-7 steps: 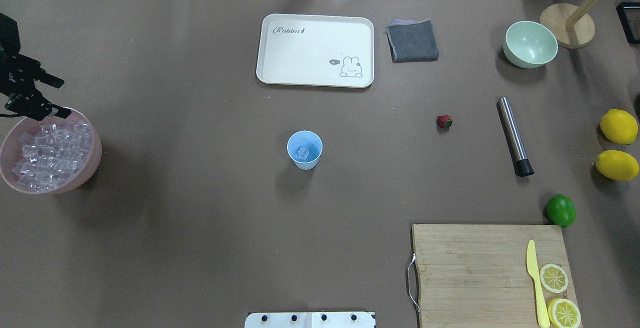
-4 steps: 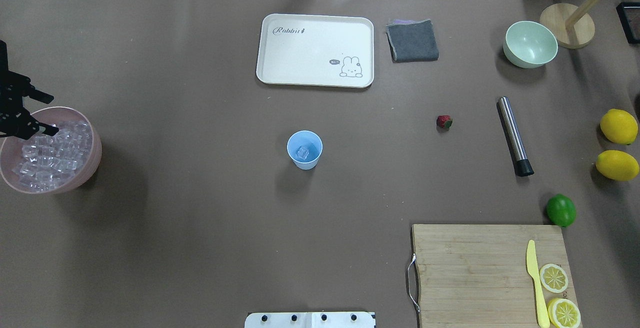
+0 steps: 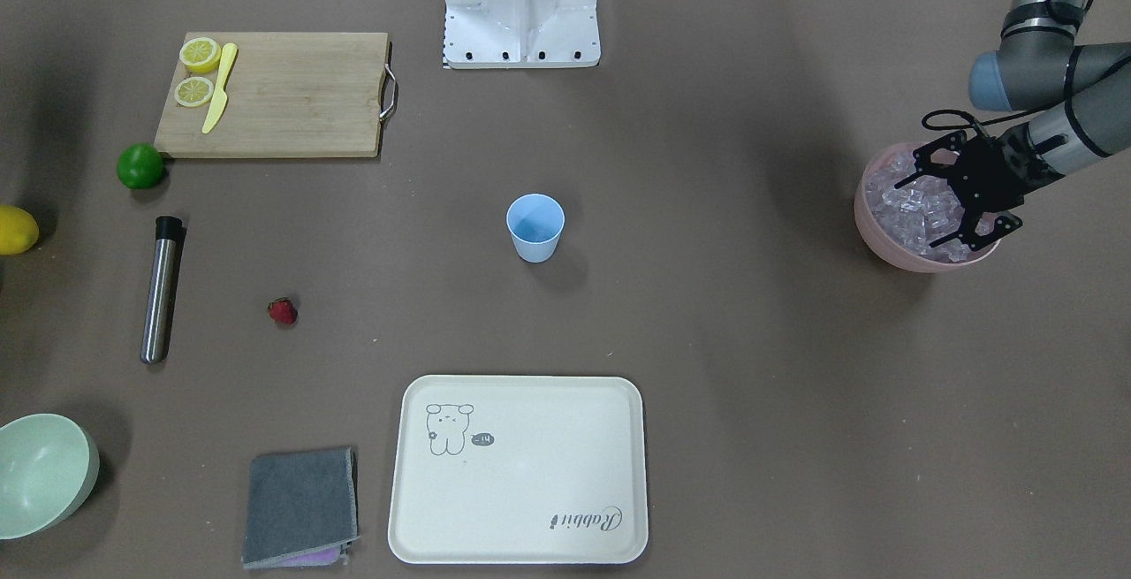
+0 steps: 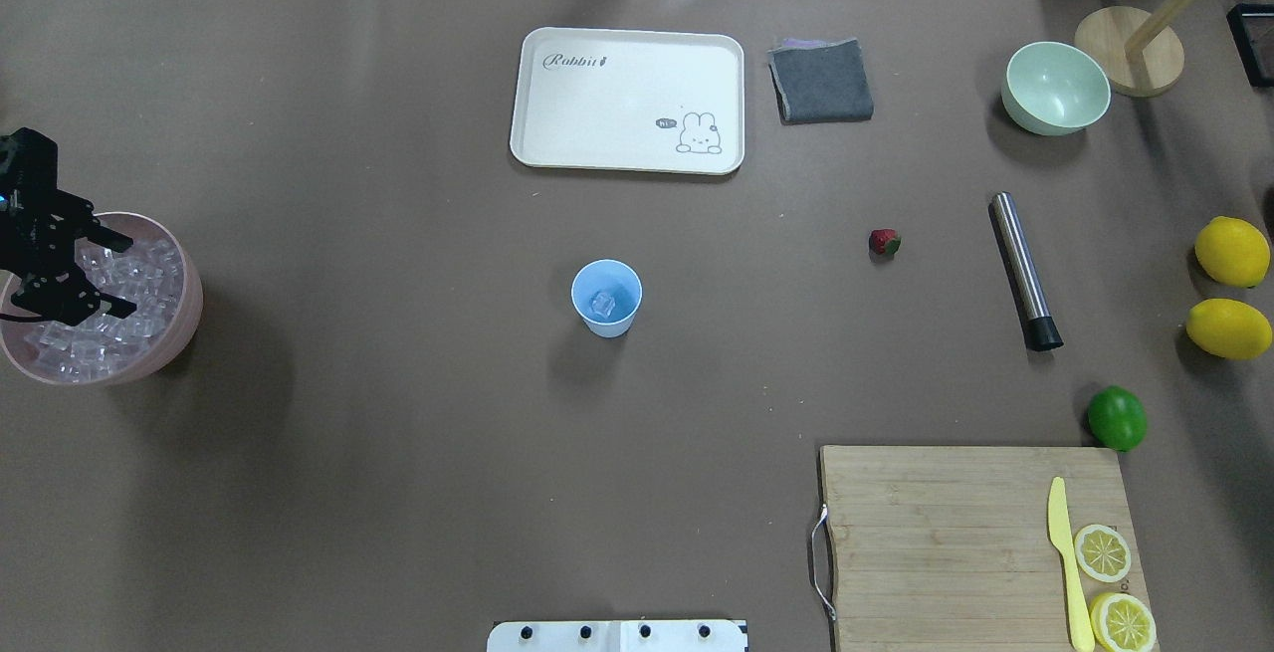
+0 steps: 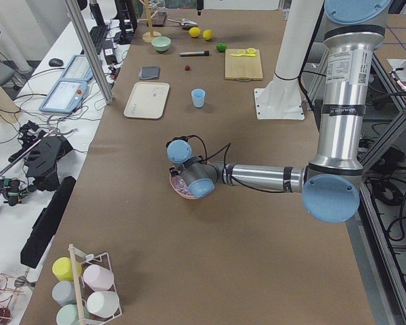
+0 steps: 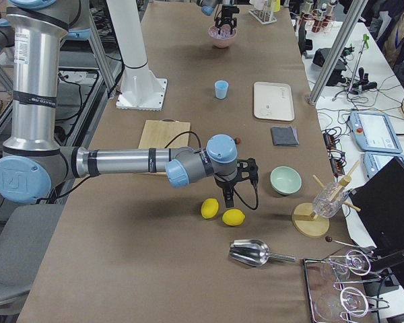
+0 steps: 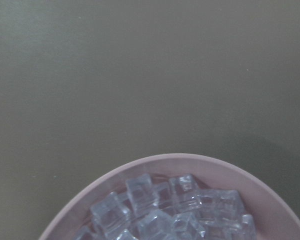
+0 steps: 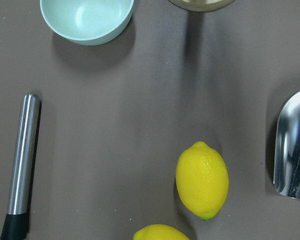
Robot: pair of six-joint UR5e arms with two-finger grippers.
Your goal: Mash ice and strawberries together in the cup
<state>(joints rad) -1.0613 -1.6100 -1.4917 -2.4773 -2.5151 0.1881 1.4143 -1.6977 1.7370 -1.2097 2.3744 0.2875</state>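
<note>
Fingers of the left gripper stand spread wide above the pink bowl, one black tip over each side of the heaped ice, small glassy cubes. The cup, smooth light blue plastic tapering to its base, stands upright mid-table, well apart from the bowl. The strawberry, small and red, lies bare on the matte brown table cover, near a brushed steel cylinder with a black end.

From overhead, the jaws gape across the bowl's rim, and one cube rests on the cup's bottom. A cream rounded tray and a folded grey cloth lie beyond it.

Along the table from the left end, the near arm's wrist covers the bowl and hides the fingers.

From the right end, the right gripper hangs above two lemons, beside a shiny metal scoop; its fingers are spread wide apart.

On the left wrist camera, the bowl's curved pink rim frames clear, square-edged cubes with a faint lilac tint.

On the right wrist camera, a pale green bowl, the steel cylinder, a pebbled lemon and the scoop's polished lip lie on the cover.
</note>
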